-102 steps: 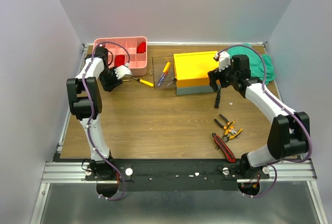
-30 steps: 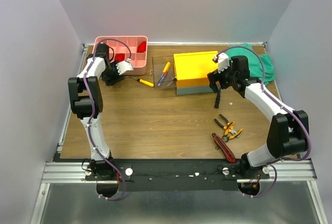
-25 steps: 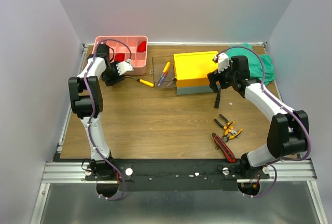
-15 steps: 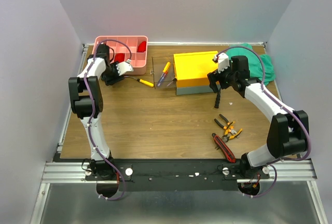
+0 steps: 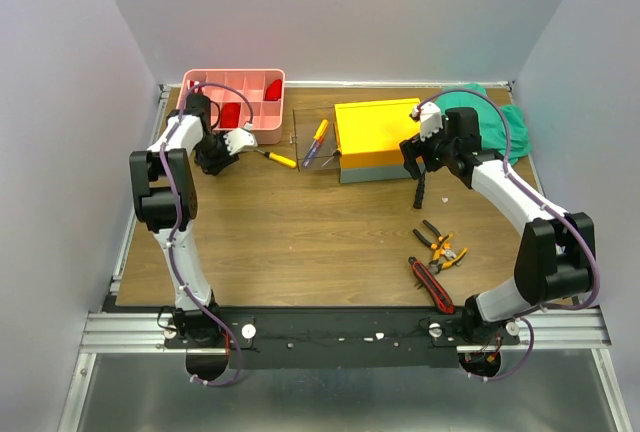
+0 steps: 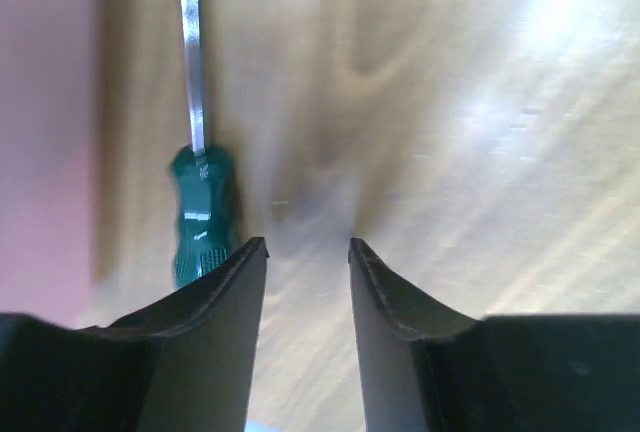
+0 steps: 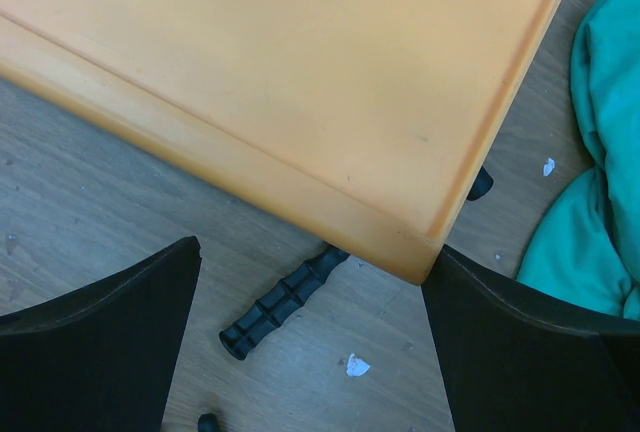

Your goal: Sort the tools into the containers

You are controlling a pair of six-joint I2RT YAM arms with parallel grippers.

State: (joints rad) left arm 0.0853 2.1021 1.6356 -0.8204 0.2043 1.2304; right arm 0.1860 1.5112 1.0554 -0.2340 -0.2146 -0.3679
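Your left gripper point(image 6: 307, 247) is low over the table beside the pink tray point(image 5: 248, 88), jaws narrowly parted, empty, a green-handled screwdriver point(image 6: 205, 217) just outside them, likely next; your right gripper point(image 7: 310, 252) hangs wide open above the toolbox lid point(image 7: 250, 72).

The wooden table point(image 5: 300, 242) bears a pink tray point(image 5: 266, 138), a yellow-lidded toolbox point(image 5: 375, 132) and a green cloth point(image 5: 503, 118). Screwdrivers point(image 5: 283, 161), hammer point(image 5: 420, 190), pliers point(image 5: 440, 244) and cutter point(image 5: 432, 285) lie loose on it.

No legible text, label, brand, number or sign in any view. The yellow toolbox lid point(image 7: 300, 72), pink tray point(image 5: 233, 76) and green screwdriver handle point(image 6: 203, 212) show plain, unmarked surfaces.
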